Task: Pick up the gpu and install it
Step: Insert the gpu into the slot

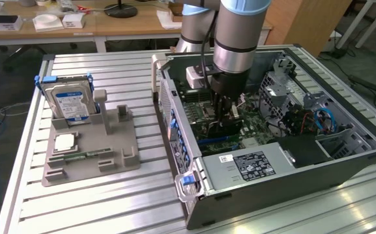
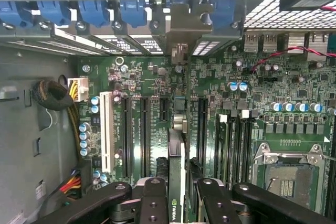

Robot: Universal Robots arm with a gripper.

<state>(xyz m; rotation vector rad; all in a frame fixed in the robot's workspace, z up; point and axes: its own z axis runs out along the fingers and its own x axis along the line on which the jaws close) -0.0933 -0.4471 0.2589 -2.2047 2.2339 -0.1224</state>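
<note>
The jaws are pinching the gpu (image 2: 176,174), one black finger (image 2: 153,198) flat on each face of the card, so from the wrist it stands edge-on, a thin strip with a green logo near the gripper (image 2: 181,195). The card runs along the motherboard (image 2: 142,77), parallel to the black slots, between a short one (image 2: 163,109) and a long one (image 2: 202,124), and its silver bracket (image 2: 182,22) points at the rear wall, in among the blue clips (image 2: 94,11). Is it fully seated? I can't tell from here. On one side of the card there's a white slot (image 2: 109,129) and a cable bundle (image 2: 52,95); on the other, the open CPU socket (image 2: 286,174). Stepping back: the arm (image 1: 240,34) reaches straight down into the open case (image 1: 272,187), which lies on its side on the slatted table (image 1: 110,209). Blue cables (image 1: 324,119) curl at the case's far end, on the exterior view's right. Well apart from it all, on the exterior view's left, a grey holder (image 1: 120,161) sits on the table with the hard drive (image 1: 69,100) upright in it and a small green memory stick (image 1: 77,157) lying flat lower down.
</note>
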